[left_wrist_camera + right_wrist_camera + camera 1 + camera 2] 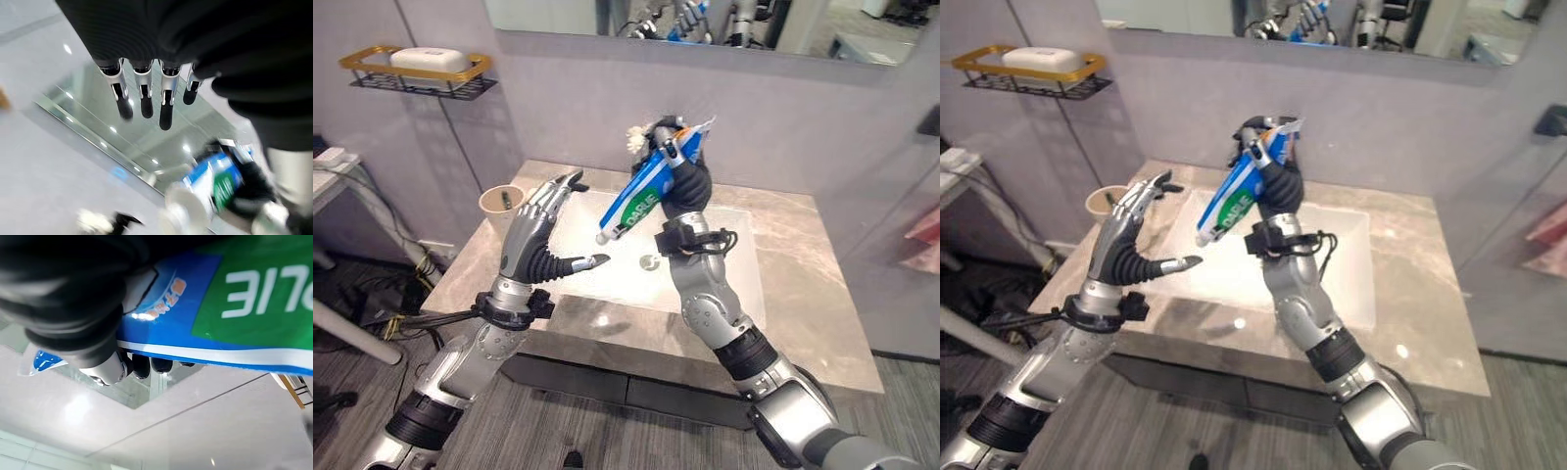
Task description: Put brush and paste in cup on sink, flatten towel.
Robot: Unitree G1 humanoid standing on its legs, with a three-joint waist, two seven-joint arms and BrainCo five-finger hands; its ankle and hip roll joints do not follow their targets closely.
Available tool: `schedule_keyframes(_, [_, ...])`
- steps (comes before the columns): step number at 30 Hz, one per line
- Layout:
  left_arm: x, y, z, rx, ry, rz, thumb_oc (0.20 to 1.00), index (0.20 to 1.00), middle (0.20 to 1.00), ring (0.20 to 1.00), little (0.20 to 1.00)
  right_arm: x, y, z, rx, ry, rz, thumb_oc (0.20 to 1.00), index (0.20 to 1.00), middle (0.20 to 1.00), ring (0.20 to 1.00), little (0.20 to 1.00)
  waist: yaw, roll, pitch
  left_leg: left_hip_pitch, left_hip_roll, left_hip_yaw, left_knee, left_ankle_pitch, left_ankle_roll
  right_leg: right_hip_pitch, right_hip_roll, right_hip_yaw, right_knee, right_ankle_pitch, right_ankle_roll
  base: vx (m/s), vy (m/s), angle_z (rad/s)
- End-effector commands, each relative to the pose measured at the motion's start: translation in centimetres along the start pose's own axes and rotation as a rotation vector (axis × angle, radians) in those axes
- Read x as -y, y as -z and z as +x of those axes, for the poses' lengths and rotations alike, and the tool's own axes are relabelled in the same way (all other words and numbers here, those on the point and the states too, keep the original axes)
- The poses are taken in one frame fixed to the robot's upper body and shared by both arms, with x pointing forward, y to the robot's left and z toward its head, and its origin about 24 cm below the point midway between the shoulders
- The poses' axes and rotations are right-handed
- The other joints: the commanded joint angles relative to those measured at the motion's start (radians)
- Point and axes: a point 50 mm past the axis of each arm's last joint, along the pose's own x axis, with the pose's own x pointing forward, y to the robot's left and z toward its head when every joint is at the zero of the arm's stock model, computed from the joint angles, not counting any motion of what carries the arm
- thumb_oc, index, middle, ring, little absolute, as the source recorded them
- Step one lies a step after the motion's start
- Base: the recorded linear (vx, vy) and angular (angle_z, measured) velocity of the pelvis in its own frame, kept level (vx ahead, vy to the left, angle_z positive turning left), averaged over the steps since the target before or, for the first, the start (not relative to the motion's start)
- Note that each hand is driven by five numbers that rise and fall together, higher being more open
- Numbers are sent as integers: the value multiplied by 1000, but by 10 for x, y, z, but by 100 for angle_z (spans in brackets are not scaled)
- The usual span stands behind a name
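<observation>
My right hand (686,182) is raised over the sink basin (607,266), shut on a blue, green and white toothpaste tube (636,201). The tube slants down to the left, its white cap end lowest, and shows close up in the right wrist view (234,298). My left hand (534,231) is open in the air just left of the tube's cap, fingers straight and thumb out, holding nothing. A tan cup (499,199) stands on the counter's back left corner, just behind the left hand, with something small and green inside it.
The marble counter (793,294) surrounds the white basin with its drain (648,261). A wall shelf (419,80) at the upper left carries a white soap bar. A mirror (783,24) hangs above. A pink cloth (925,230) shows at the right edge.
</observation>
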Motion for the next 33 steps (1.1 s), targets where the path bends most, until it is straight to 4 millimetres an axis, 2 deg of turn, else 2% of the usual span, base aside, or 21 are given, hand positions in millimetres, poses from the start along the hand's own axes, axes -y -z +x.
schedule_keyframes(1, [-28, -3, 2, 49, -103, 8, 1000, 1000, 1000, 1000, 1000, -24, -39, 28, 223, -85, -20, 200, 200, 200, 200, 200, 33, -74, -23, -47, -56, -26, 4, 33, 14, 72, -84, -2, 5, 79, 50, -7, 0, 19])
schedule_keyframes(5, [-41, 10, -18, -50, -146, 14, 1000, 1000, 1000, 1000, 1000, -17, -56, 35, 287, -53, -79, 200, 200, 200, 200, 200, 75, -83, -17, -75, -70, -61, 4, 43, 14, 80, -89, -43, 3, 81, 55, 2, 1, 25])
schedule_keyframes(6, [-41, 10, -18, -50, -146, 14, 1000, 1000, 1000, 1000, 1000, -17, -56, 35, 286, -53, -78, 200, 200, 200, 200, 200, 74, -83, -18, -75, -71, -62, 4, 43, 14, 80, -89, -44, 3, 81, 55, 28, -12, 29])
schedule_keyframes(7, [-48, 22, -33, -133, -165, 30, 1000, 1000, 1000, 1000, 1000, -16, -68, 39, 328, -51, -118, 200, 200, 200, 200, 200, 105, -88, -9, -82, -76, -80, 4, 42, 13, 88, -89, -62, 3, 77, 58, 9, -8, 28])
schedule_keyframes(12, [-54, 40, -50, -263, -191, 13, 1000, 1000, 1000, 1000, 1000, -20, -85, 46, 387, -66, -198, 200, 200, 200, 200, 200, 133, -94, -3, -106, -87, -103, 4, 53, 15, 90, -93, -90, 1, 81, 61, 9, -2, 29])
schedule_keyframes(13, [-53, 54, -70, -403, -233, -50, 1000, 1000, 1000, 1000, 1000, -23, -95, 52, 413, -76, -238, 200, 200, 200, 200, 200, 158, -101, 1, -113, -93, -116, 4, 54, 13, 95, -94, -105, 1, 81, 63, 20, 5, 19])
schedule_keyframes(14, [-53, 59, -77, -456, -261, -86, 1000, 1000, 1000, 1000, 1000, -23, -99, 55, 426, -77, -266, 200, 200, 200, 200, 200, 164, -104, 2, -119, -96, -121, 4, 55, 14, 94, -95, -110, 1, 82, 63, 20, 6, 15])
schedule_keyframes(15, [-53, 59, -77, -456, -261, -89, 1000, 1000, 1000, 1000, 1000, -24, -99, 55, 427, -78, -268, 200, 200, 200, 200, 200, 162, -103, 2, -122, -97, -122, 4, 61, 16, 91, -96, -112, 1, 86, 63, 32, 11, 19])
schedule_keyframes(16, [-51, 73, -98, -587, -255, -85, 1000, 1000, 1000, 1000, 1000, -27, -105, 60, 442, -92, -311, 200, 200, 200, 200, 200, 180, -109, 6, -128, -101, -129, 4, 58, 15, 96, -97, -122, 1, 84, 65, 30, 13, 27])
schedule_keyframes(19, [-44, 88, -122, -711, -152, -27, 1000, 1000, 1000, 1000, 1000, -38, -118, 69, 471, -148, -397, 200, 200, 200, 200, 200, 199, -118, 9, -143, -108, -140, 4, 62, 16, 96, -99, -139, 1, 87, 70, 33, 17, 15])
schedule_keyframes(24, [-28, 105, -163, -914, -10, -7, 1000, 1000, 1000, 1000, 1000, -53, -117, 80, 447, -215, -460, 200, 200, 200, 200, 200, 219, -132, 17, -164, -118, -153, 4, 67, 19, 87, -101, -154, 1, 94, 76, 16, 20, 15])
schedule_keyframes(26, [-20, 112, -186, -1031, 28, -12, 1000, 1000, 1000, 1000, 1000, -55, -112, 84, 414, -240, -508, 200, 200, 200, 200, 200, 225, -138, 20, -174, -121, -155, 4, 69, 20, 83, -104, -158, 1, 98, 79, 13, 18, 5])
schedule_keyframes(28, [-18, 112, -189, -1038, 52, -10, 1000, 1000, 1000, 1000, 1000, -55, -111, 86, 409, -237, -518, 200, 200, 200, 200, 200, 228, -139, 22, -179, -123, -156, 4, 69, 21, 80, -105, -159, 1, 101, 80, 4, 15, 6])
schedule_keyframes(29, [-10, 116, -207, -1119, 101, -6, 1000, 1000, 1000, 1000, 1000, -55, -109, 91, 392, -239, -561, 200, 200, 200, 200, 200, 231, -143, 25, -189, -128, -157, 4, 71, 22, 74, -107, -158, 1, 108, 82, 14, 31, 7])
schedule_keyframes(33, [2, 117, -233, -1228, 201, 3, 1000, 1000, 1000, 1000, 1000, -53, -108, 99, 370, -226, -611, 200, 200, 200, 200, 200, 236, -147, 35, -206, -135, -159, 4, 73, 28, 60, -112, -159, 1, 118, 87, 2, 20, 2])
